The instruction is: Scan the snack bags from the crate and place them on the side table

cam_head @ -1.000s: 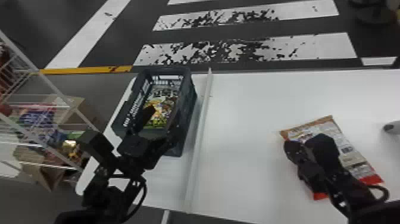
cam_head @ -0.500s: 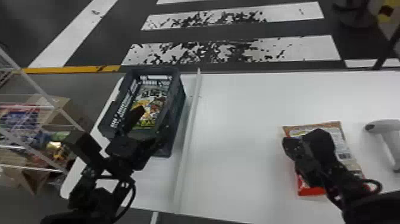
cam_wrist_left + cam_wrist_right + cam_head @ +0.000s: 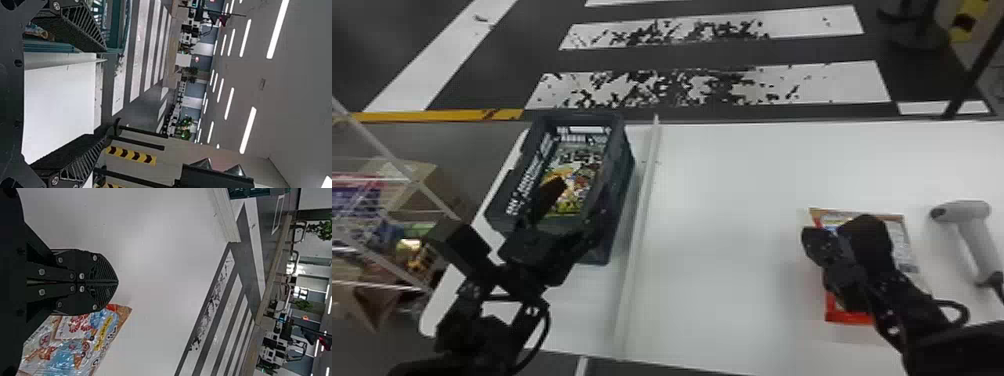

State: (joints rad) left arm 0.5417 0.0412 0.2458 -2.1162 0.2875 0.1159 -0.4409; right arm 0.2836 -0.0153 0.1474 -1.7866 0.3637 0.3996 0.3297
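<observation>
Since the earlier head view, the snack bag (image 3: 904,245) has turned on the white table (image 3: 722,200); we see our right gripper (image 3: 816,244) by its edge, fingers pressed together. Our left gripper (image 3: 577,210), spread wide, stays at the crate (image 3: 619,195). More of the scanner (image 3: 969,230) shows.

Site: large indoor hall; demo or test space likely, exact use unconfirmed.
Head view: painted crosswalk stripes (image 3: 842,82) at 12 o'clock, stocked wire rack (image 3: 414,180) at 9, handheld scanner (image 3: 977,245) at 3 on white table (image 3: 732,200). Left wrist view: ceiling strip lights (image 3: 248,130), black-and-yellow hazard marking (image 3: 135,156), plants (image 3: 186,121) farther off.
</observation>
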